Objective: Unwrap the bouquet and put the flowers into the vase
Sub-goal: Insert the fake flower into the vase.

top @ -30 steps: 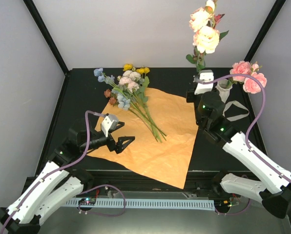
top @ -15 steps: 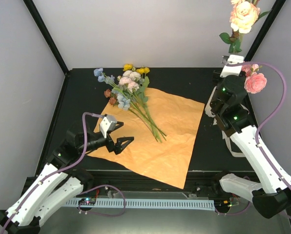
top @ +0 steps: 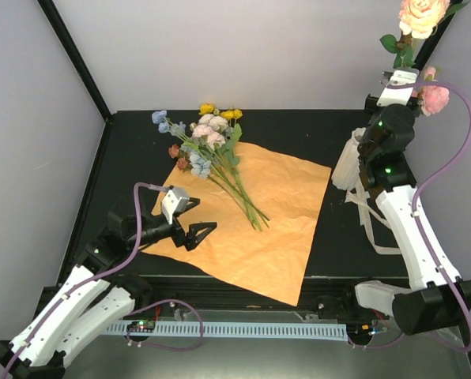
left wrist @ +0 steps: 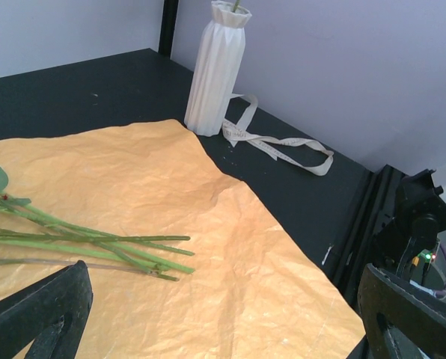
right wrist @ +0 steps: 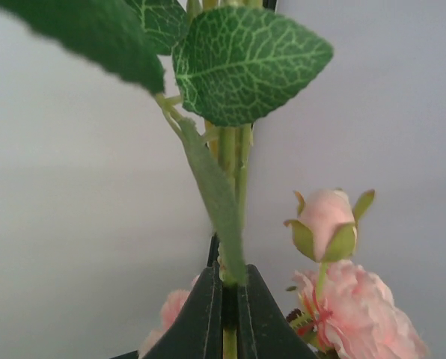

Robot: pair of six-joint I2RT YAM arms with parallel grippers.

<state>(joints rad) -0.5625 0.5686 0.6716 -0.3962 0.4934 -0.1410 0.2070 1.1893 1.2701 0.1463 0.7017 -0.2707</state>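
right arm (top: 401,213) upright at full reach, gripper (right wrist: 224,295) tight around flower stems (right wrist: 230,153)

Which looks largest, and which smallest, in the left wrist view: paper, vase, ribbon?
1. paper, by far the largest; it also lies nearest the camera.
2. vase
3. ribbon, thin, though it sprawls nearly as far as the vase is tall, so these two are close.

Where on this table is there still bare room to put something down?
Bare table lies behind the orange paper, between the flowers and the vase. The paper's near right half is free. Crowded: the right edge, with vase and ribbon.
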